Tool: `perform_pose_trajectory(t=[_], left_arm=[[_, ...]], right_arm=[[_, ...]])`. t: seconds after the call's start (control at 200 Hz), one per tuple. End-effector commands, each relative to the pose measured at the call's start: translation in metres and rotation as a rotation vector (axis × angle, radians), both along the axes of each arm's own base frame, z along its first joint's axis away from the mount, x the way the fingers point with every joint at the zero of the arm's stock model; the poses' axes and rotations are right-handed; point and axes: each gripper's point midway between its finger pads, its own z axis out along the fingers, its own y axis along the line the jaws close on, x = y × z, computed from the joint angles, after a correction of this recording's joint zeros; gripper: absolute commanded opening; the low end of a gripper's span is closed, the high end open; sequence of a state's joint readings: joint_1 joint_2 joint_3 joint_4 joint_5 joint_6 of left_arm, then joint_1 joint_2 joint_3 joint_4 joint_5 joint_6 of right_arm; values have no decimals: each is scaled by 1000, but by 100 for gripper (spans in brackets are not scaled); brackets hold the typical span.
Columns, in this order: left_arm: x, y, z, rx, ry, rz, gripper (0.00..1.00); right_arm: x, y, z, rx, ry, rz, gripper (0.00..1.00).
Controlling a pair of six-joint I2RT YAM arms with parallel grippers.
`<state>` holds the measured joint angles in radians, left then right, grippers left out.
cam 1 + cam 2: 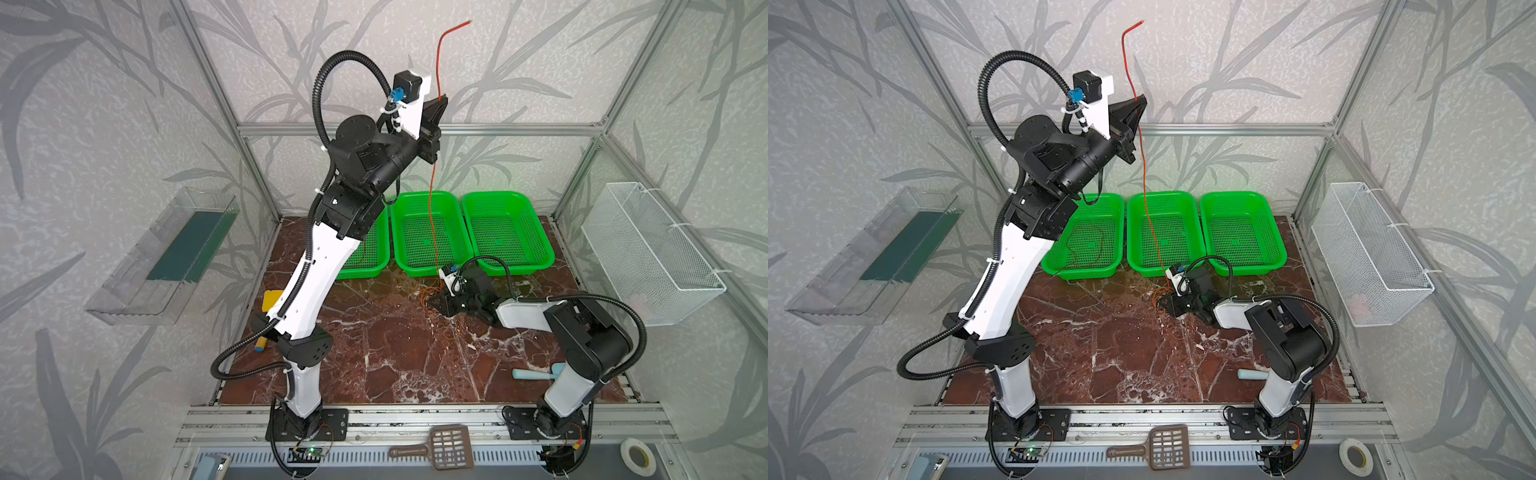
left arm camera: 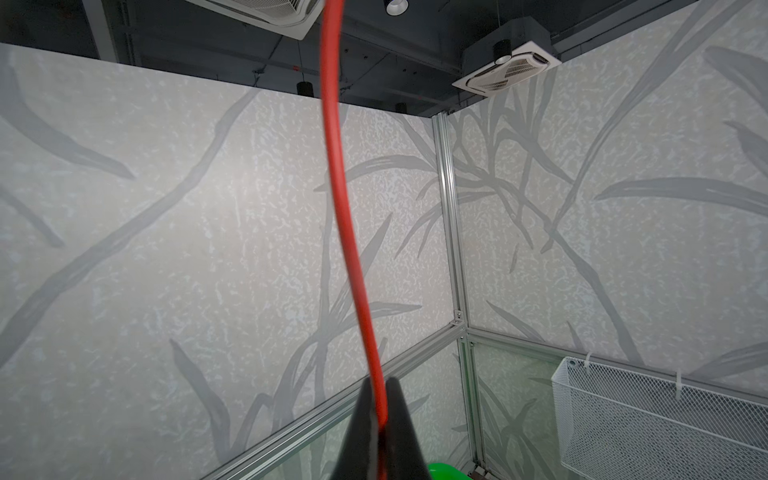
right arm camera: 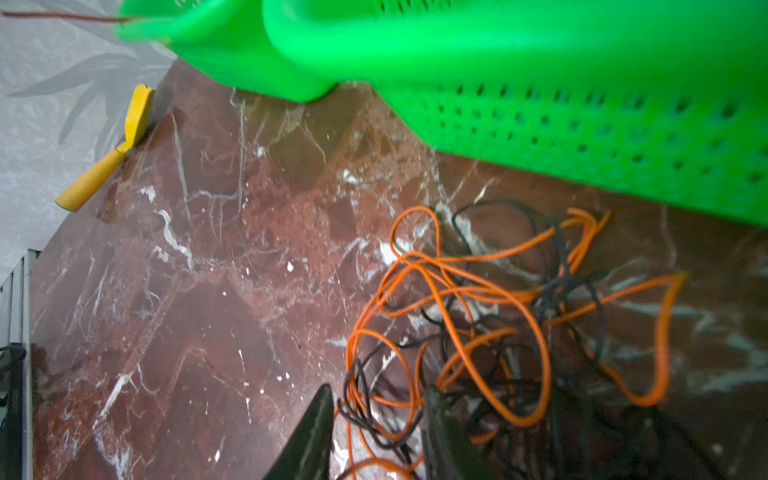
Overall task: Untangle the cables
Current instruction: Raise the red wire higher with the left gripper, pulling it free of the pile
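Overhead, the left hand (image 2: 379, 388) is clenched on a thin red-orange cable (image 2: 343, 208) and held high, I judge so that the strand hangs nearly straight and draws clear of the knot below. It drops past the middle green perforated plastic basket (image 1: 428, 272) to the right hand (image 3: 378, 390), low on the red-brown marble worktop (image 1: 395, 353). Its jaws are parted with loose strands between them, probably to steady the heap. That heap, thin orange cable (image 3: 663, 332) looped with thin black cable (image 3: 555, 293), lies just before the basket. A dark red-brown cable (image 1: 1070, 243) lies apart in the leftmost green basket (image 1: 1084, 272).
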<state>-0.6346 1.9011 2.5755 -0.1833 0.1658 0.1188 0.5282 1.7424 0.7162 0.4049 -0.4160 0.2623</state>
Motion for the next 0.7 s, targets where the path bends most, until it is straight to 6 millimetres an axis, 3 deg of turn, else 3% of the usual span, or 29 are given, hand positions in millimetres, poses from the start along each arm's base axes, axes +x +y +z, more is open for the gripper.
perform_pose_trajectory(t=[0.0, 0.235, 0.695], left_arm=[[-16, 17, 32, -41, -114, 51, 0], [-17, 45, 54, -31, -225, 201, 0], [36, 109, 38, 33, -202, 424, 0]], right_arm=[[-8, 7, -7, 12, 16, -6, 39], [-30, 1, -40, -30, 89, -44, 41], [-42, 0, -31, -42, 94, -15, 41]])
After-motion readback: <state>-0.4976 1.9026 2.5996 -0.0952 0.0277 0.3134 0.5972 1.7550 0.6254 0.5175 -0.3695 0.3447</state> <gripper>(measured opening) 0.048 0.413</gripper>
